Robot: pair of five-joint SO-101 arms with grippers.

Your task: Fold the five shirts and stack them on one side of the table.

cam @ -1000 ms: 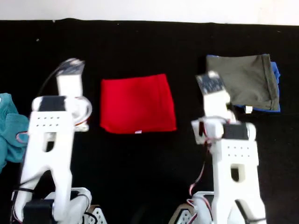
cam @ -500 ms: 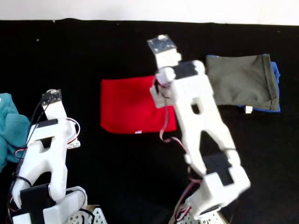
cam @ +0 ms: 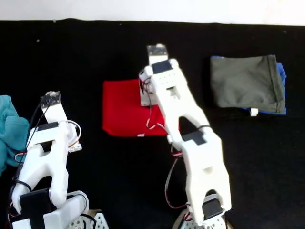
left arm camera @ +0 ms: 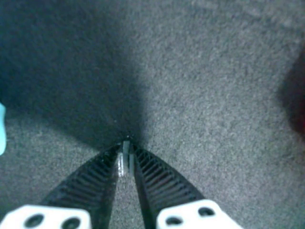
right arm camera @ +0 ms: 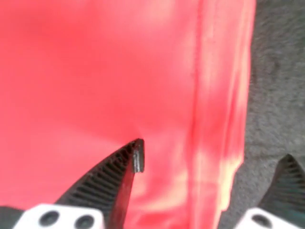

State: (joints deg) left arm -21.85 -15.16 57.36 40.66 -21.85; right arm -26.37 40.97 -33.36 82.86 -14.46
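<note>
Red shirt [cam: 124,109] lies folded, the right gripper [right arm camera: 212,160] open astride its edge; right of it, grey shirt [cam: 245,83] tops blue shirt [cam: 282,71]; left, teal shirt [cam: 9,129] awaits folding near the closed left gripper [left arm camera: 125,152].

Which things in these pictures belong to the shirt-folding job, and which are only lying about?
Belong to the job:
red shirt, folded
olive-grey shirt, folded, on the blue shirt
teal shirt, crumpled
right tool, open over the red shirt
left tool, shut

Only there:
black tablecloth
white wall
</note>
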